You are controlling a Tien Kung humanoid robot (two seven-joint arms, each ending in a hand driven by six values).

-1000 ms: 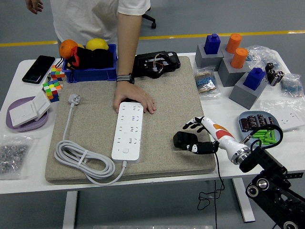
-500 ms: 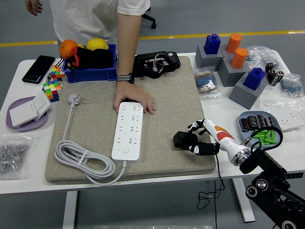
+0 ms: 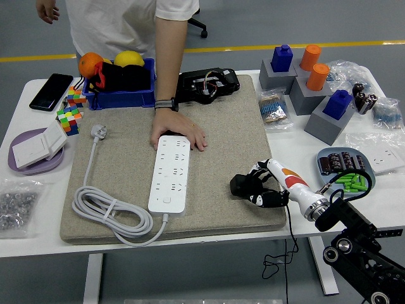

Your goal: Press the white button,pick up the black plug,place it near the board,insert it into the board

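Right hand (image 3: 262,185) fingers curled around small black plug (image 3: 240,185) on grey felt mat (image 3: 221,126); carrying to, and insertion into, long white power strip (image 3: 171,172) remain.

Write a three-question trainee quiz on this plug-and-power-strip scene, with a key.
1. True or false: the person's hand rests at the far end of the white power strip.
2. Which robot hand is at the black plug? A) left B) right
3. What surface do the strip and plug lie on?

Key: 1 true. 2 B; its fingers curl around the plug, which sits on the mat to the right of the strip. 3 The grey felt mat.
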